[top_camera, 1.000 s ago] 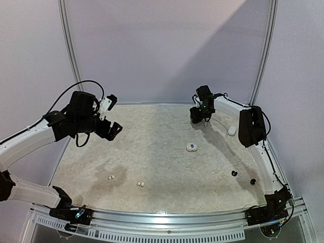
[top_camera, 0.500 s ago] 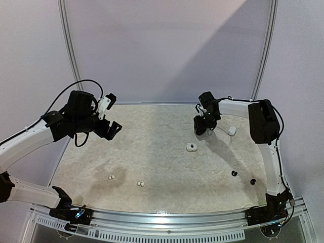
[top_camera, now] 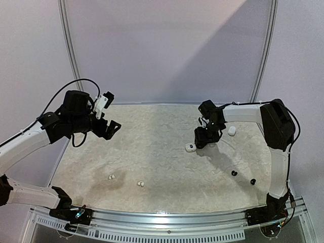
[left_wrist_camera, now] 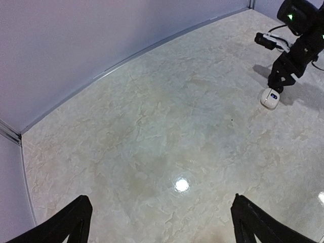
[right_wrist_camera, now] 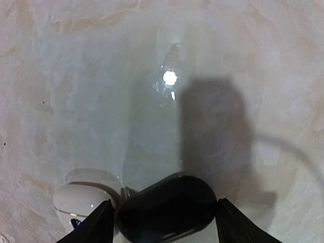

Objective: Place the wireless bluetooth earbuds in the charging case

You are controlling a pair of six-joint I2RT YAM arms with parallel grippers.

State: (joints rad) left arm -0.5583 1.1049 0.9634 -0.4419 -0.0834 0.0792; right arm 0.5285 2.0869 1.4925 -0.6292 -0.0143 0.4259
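Observation:
Two white earbuds [top_camera: 111, 177] [top_camera: 140, 184] lie near the front left, and two black earbuds [top_camera: 234, 173] [top_camera: 252, 181] lie at the front right. My right gripper [right_wrist_camera: 164, 202] [top_camera: 205, 136] is shut on a black pebble-shaped charging case [right_wrist_camera: 169, 212], which fills the gap between its fingers. It hangs low over the table, right next to a white charging case [right_wrist_camera: 81, 202] [top_camera: 190, 148] [left_wrist_camera: 271, 97] with a small blue light. My left gripper [left_wrist_camera: 159, 202] [top_camera: 112, 127] stands open and empty in the air over the back left.
Another white pebble-shaped case [top_camera: 232, 130] lies at the back right, by the right arm. Walls enclose the table on the back and sides; a metal rail [top_camera: 162, 223] runs along the front edge.
My right gripper has carried the black case forward, from the back of the table to just beside the white case. The left arm has barely moved.

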